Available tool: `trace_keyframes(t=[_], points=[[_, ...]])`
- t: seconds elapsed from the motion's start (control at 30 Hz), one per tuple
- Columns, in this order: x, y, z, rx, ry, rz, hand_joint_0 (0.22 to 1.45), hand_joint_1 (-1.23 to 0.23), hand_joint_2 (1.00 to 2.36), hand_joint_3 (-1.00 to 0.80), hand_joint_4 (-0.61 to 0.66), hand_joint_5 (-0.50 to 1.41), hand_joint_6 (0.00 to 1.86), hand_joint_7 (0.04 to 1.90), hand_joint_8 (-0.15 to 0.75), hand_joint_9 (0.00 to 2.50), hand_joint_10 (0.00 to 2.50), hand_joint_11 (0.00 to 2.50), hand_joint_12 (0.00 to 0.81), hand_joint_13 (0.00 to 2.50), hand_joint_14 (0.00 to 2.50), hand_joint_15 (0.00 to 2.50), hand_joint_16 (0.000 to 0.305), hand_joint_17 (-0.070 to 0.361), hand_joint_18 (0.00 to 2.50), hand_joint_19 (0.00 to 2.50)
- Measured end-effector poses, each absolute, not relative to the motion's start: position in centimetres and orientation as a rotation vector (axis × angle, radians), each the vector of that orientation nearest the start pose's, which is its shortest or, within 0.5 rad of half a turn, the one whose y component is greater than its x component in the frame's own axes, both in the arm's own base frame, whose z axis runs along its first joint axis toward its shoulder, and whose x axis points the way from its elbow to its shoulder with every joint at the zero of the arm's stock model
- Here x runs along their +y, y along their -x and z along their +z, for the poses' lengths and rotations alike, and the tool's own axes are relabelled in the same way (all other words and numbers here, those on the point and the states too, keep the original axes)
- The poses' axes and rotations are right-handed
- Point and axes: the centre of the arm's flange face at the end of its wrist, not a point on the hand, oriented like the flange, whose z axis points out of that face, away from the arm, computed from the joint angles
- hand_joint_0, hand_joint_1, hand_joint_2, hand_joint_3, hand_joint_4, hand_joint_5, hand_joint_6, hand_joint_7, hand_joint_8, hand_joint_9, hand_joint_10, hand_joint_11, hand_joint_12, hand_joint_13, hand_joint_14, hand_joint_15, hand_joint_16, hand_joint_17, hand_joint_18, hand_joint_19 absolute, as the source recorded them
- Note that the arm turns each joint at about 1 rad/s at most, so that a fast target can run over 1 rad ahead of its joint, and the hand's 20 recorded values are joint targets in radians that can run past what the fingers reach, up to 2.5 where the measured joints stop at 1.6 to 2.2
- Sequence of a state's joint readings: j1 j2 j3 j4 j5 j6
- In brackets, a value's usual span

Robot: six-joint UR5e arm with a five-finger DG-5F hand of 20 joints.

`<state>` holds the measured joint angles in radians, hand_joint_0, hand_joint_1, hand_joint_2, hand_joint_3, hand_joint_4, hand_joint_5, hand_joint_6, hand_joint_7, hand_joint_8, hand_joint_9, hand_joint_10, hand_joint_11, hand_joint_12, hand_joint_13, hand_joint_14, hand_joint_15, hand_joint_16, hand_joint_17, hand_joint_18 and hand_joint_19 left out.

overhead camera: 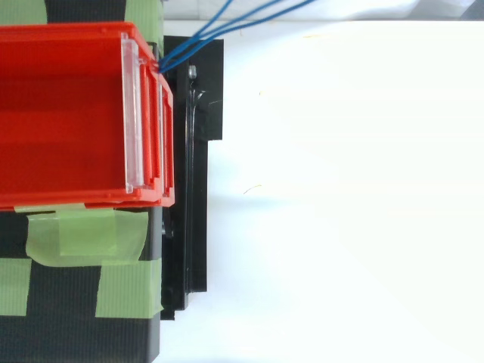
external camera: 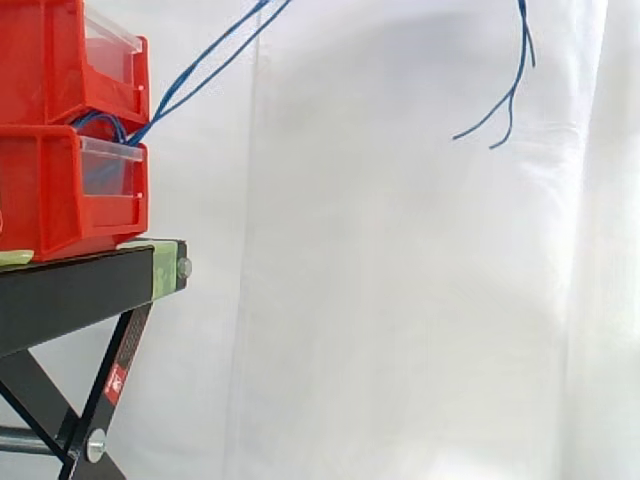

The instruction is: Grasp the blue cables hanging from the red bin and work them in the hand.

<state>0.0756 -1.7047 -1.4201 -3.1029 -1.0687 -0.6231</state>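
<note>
thin blue cables [overhead camera: 175, 54] run taut from the front of the stacked red plastic bins [external camera: 40, 190] toward 1 o'clock, loose ends [external camera: 521, 45] dangling at 2 o'clock; hand grip state can't tell, so pull gently w/o dragging bins.

Open room right of the stacked red bins [external camera: 55, 195], blue cables [external camera: 245, 40] slanting up across it, black stand [external camera: 70, 290] below

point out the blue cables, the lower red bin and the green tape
blue cables [external camera: 215, 67], side view, taut stretch rising from the bins
lower red bin [external camera: 45, 190], side view, its red side wall
green tape [overhead camera: 76, 234], top view, wide strip beside the bin
</note>
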Motion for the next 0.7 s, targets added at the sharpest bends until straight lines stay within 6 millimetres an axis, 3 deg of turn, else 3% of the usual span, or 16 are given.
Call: trace_keyframes(t=[0.27, 0.43, 0.7], points=[[-11.0, -56.6, 50.3, 1.119, -1.009, 0.592, 0.91, -0.64, 1.46, 0.24, 0.30, 0.48, 0.22, 1.34, 0.430, 1.60, 2.50, 2.50, 0.727, 1.91, 2.50, 1.98, 0.224, 0.168, 2.20, 0.72], [-5.9, -57.3, 50.1, 1.096, -1.076, 0.735, 0.91, -0.64, 1.45, 0.25, 0.30, 0.48, 0.22, 1.34, 0.430, 1.60, 2.50, 2.50, 0.727, 1.91, 2.50, 1.98, 0.224, 0.168, 2.20, 0.72], [-3.6, -57.7, 48.8, 1.035, -1.196, 0.879, 0.91, -0.64, 1.43, 0.26, 0.30, 0.48, 0.22, 1.34, 0.430, 1.60, 2.50, 2.50, 0.727, 1.91, 2.50, 1.98, 0.224, 0.168, 2.20, 0.72]])
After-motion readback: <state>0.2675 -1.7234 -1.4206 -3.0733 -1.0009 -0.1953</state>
